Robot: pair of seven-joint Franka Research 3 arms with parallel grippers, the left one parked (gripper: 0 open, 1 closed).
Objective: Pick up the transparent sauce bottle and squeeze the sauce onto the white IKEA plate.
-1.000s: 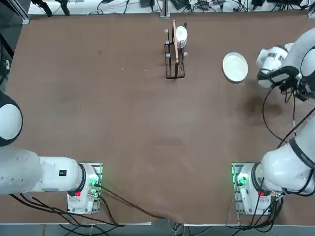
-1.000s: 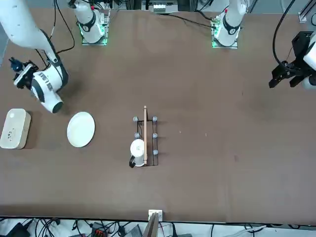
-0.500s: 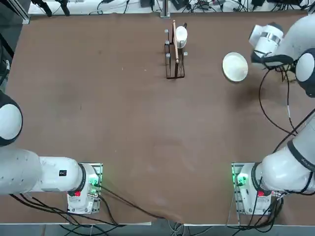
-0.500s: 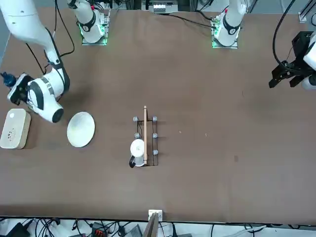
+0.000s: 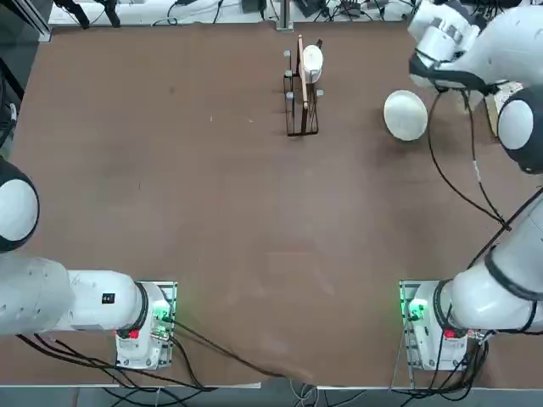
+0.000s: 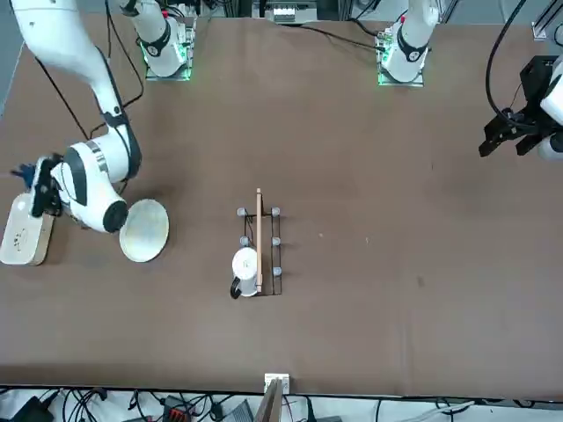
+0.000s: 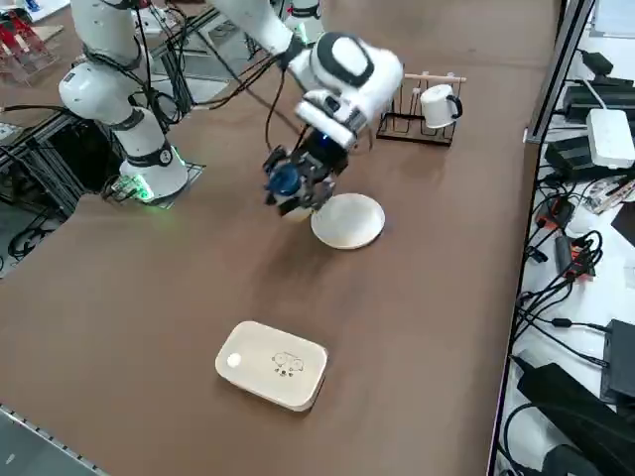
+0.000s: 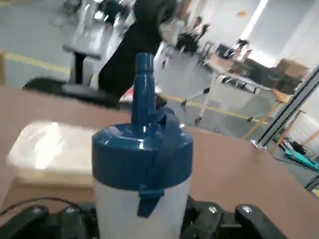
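Gripper (image 7: 295, 188) nearer plate (image 7: 348, 220) — brown table (image 7: 149, 297)

On the desk (image 5: 170, 170), the plate (image 5: 405, 115) lies between the mug rack (image 5: 301, 93) and the rectangular dish (image 7: 273, 364). The right gripper (image 7: 295, 186), holding the sauce bottle (image 8: 142, 174), hangs beside the plate.

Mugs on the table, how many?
1: a white mug hanging in the wire rack at the table's far edge, beyond the white plate. None hidden that I can see.
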